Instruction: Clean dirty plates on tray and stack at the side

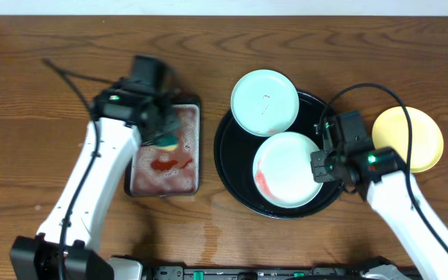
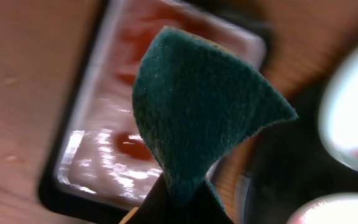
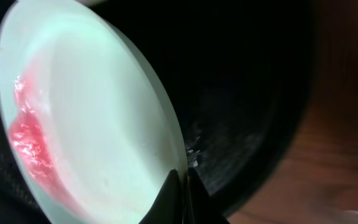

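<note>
Right tool (image 3: 182,194) clenched on the near rim of the white plate (image 3: 92,124), which is held up above the tray (image 3: 247,93) just ahead of it. Red smear lies toward the plate's far side. Left tool (image 2: 179,208) grasps the sponge (image 2: 197,112), hanging above the sudsy dish (image 2: 86,168). Risk, my judgement: thin edge pinch on a glossy rim, so scrubbing pressure could lever the plate loose or skid it.

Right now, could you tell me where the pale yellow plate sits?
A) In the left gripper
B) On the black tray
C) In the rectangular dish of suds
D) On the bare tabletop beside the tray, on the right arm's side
D: the yellow plate lies flat on the wood tabletop, outside the rim of the tray, which holds only the blue plate.
</note>
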Controlling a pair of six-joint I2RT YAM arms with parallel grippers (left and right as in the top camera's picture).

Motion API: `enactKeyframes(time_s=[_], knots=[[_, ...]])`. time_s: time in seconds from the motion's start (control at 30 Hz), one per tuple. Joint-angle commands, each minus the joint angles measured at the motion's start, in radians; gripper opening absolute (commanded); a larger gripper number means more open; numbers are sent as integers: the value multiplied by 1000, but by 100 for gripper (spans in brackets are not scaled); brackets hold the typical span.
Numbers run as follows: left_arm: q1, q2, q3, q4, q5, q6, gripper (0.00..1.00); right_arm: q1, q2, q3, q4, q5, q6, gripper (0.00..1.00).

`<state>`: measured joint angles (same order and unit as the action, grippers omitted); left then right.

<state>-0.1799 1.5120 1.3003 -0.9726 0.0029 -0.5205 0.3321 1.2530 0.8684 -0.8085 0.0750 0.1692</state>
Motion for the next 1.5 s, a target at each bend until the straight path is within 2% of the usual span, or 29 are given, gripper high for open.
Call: enactKeyframes(time_s=[0.0,0.2,0.33,0.37,0.4,0.47,0.53,0.73,0.9,0.97,1.0,1.07,1.27,1.47], knots=[[88,14,-86,37,101,106,7,100,-94,11,1,303,40,1],[150,14,-150,69,137,124,9,239,-188,31,5,554,6,1],[150,14,-150,73,148,129,17,321,-220,58,5,641,-70,1],[150,14,-150,72,148,129,28,341,-224,64,4,665,-84,1],[150,14,-150,70,148,128,34,358,-227,68,4,684,-95,1],[150,14,-150,69,148,128,56,407,-232,77,4,734,-122,1],[150,14,-150,69,148,128,64,447,-232,81,5,777,-142,1],[150,13,-150,58,154,127,68,558,-232,81,4,926,-175,1],[150,12,-150,39,181,127,72,627,-232,81,5,976,-179,1],[150,12,-150,39,180,127,73,640,-232,81,9,976,-178,1],[150,12,-150,39,180,127,79,645,-232,81,10,976,-179,1],[150,12,-150,39,180,127,81,650,-232,81,8,979,-181,1],[150,12,-150,39,180,127,82,671,-232,81,8,991,-255,1],[150,12,-150,39,180,127,82,671,-232,81,8,991,-253,1]])
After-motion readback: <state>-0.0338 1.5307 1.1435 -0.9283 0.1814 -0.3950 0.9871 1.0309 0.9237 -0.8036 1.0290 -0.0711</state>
